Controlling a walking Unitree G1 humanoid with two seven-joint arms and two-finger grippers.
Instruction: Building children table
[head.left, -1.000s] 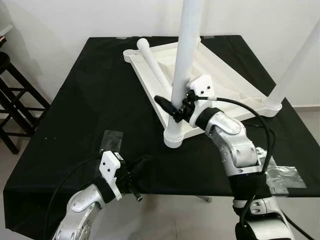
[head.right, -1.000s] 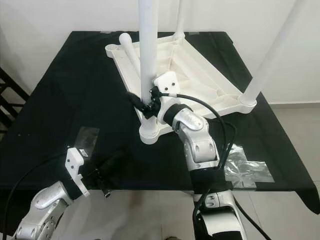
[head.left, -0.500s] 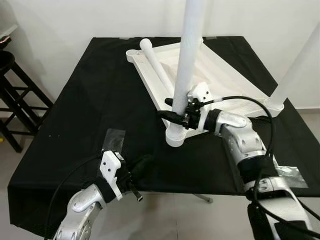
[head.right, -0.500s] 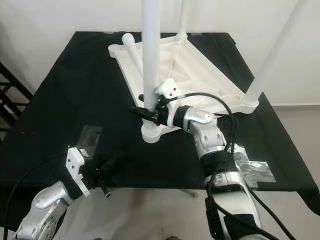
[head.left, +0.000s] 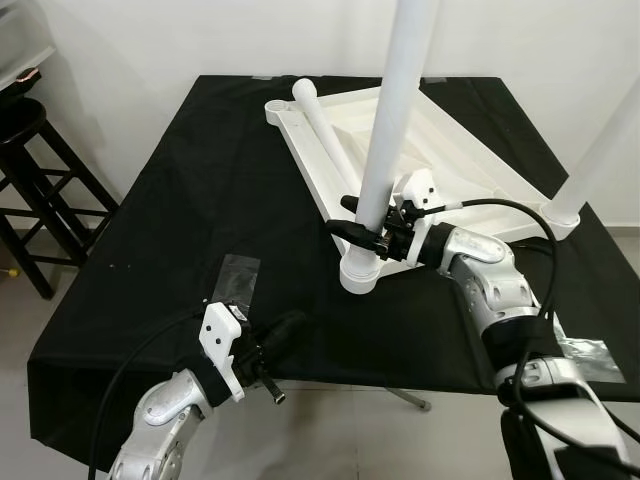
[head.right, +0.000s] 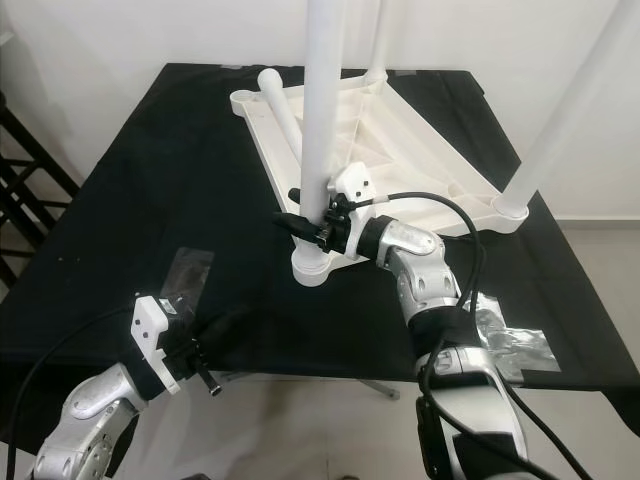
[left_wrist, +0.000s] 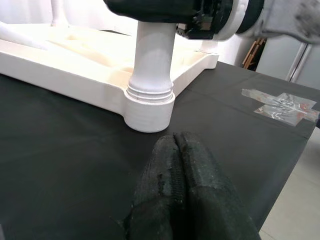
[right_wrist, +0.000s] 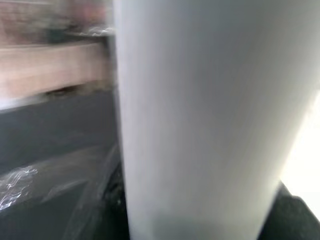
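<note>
Black-draped counter (head.left: 200, 190), upturned white tabletop (head.left: 440, 150) far right, right pincer (head.left: 362, 217) clamped on near upright leg (head.left: 392, 130), left pincer (head.left: 282, 332) together at near edge.

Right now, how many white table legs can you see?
4: near-corner leg held by right pincer, right-corner leg, far-corner leg, loose leg lying on the tabletop.

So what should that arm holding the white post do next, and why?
Probably keep twisting. The right gripper is clamped low on the upright white plastic leg, whose threaded end sits in the corner socket of the upturned white tabletop; one leg lies loose.
</note>
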